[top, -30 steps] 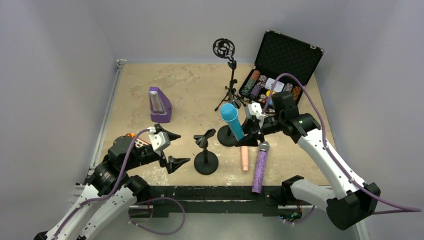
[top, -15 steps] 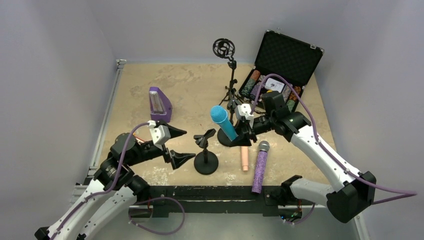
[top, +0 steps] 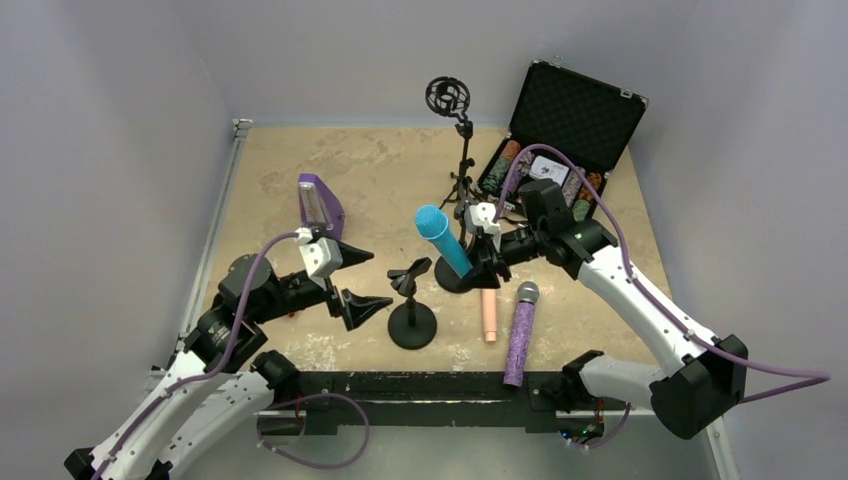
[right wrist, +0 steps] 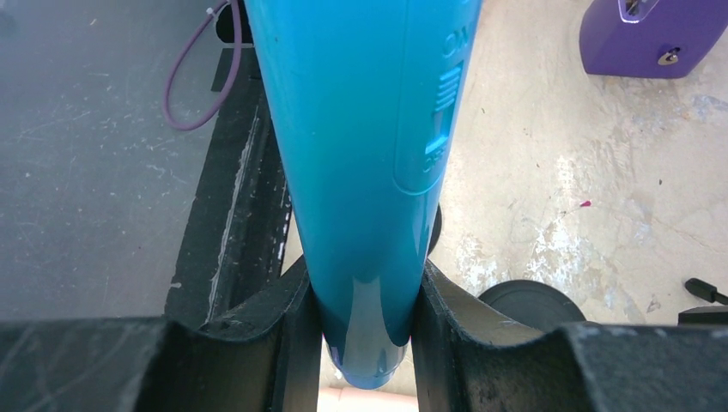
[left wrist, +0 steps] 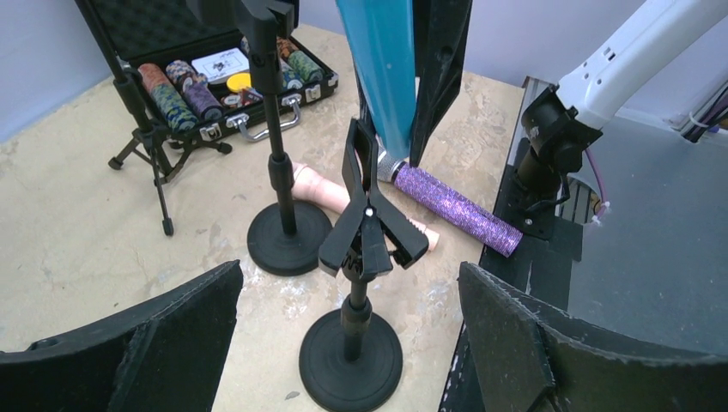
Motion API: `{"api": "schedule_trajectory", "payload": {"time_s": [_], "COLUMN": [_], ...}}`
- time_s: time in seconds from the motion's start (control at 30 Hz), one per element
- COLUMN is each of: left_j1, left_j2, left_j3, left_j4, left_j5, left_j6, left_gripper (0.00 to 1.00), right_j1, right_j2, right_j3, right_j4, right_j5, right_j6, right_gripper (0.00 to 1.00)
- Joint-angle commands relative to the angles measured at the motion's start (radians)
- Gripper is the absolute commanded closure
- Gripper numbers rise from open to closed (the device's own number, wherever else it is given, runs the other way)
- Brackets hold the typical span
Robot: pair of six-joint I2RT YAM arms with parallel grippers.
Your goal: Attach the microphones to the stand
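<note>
Mic in turquoise [top: 447, 244], clamped by right fingers [top: 474, 263], has shifted left; left fingers [top: 378, 280] gape wide

The left arm [top: 190, 385] is stretched forward and inward from its base toward the small stand [top: 412, 310], with the wrist held well above the table and nearly level. The left gripper [top: 378, 278] is spread wide and empty just left of the stand, its fingers pointed at it. The right arm [top: 640, 300] is bent at the elbow and reached across to the far right side of the stand. The right gripper [top: 476, 258] is clamped on the lower end of a blue microphone [top: 441, 238], which is held tilted, head up, just beyond the stand.
</note>
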Motion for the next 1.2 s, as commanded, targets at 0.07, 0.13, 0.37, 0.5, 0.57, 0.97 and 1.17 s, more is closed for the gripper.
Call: {"api": "schedule_trajectory", "payload": {"time_s": [0.07,0.13,0.37,0.5,0.57,0.97,1.17], "left_j1": [-0.016,-0.023,-0.078,-0.124,-0.136,-0.191,-0.207], "left_j2": [0.041,0.044,0.118,0.154,0.157,0.188,0.217], "left_j3": [0.091,0.094,0.12,0.126,0.124,0.093,0.087], "left_j4": [-0.035,-0.037,-0.03,-0.031,-0.032,0.005,0.024], "left_j5": [-0.004,-0.019,-0.055,-0.111,-0.14,-0.237,-0.262], "left_j6": [0.009,0.014,0.043,0.061,0.058,0.022,0.014], "left_gripper": [0.01,0.01,0.01,0.01,0.01,0.01,0.07], "right_j1": [0.006,0.005,0.006,0.006,0.006,0.006,0.006], "right_j2": [-0.014,-0.014,0.01,0.022,0.026,0.056,0.074], "right_j3": [0.029,0.029,0.036,0.04,0.041,0.06,0.07], "right_j4": [0.043,0.051,0.083,0.097,0.101,0.106,0.105], "right_j5": [0.009,0.013,0.025,0.031,0.036,0.034,0.032], "right_j6": [0.046,0.055,0.102,0.117,0.119,0.135,0.13], "right_gripper": [1.0,1.0,1.0,1.0,1.0,1.0,1.0]}}
